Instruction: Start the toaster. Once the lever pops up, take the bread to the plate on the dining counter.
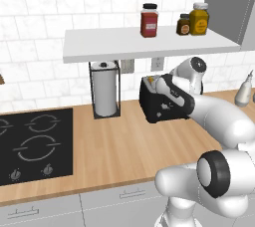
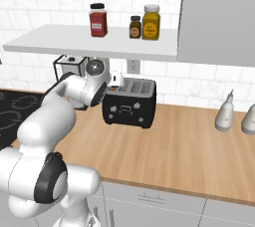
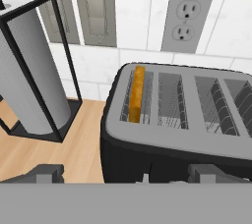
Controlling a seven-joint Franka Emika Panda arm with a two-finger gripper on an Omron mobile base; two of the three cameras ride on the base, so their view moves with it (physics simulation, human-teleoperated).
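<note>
One toaster [image 3: 187, 134], one bread [image 3: 137, 94]

Black boxy toaster [image 3: 167, 134] w/ grey slotted top, upright on wood worktop [image 1: 114, 146] by wall. Bread [image 3: 137, 94] on edge in leftmost slot, crust showing.

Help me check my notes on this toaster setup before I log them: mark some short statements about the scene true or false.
1. The bread sits in the toaster's leftmost slot as the hand view shows it. True.
2. The fingers are closed on the bread. False: they stand open near the toaster, holding nothing.
3. A paper towel roll stands in a black frame between the hob and the toaster. True.
4. The shelf carries four jars. False: three jars stand there.
5. The toaster lies on its side. False: it stands upright, slots facing up.
</note>
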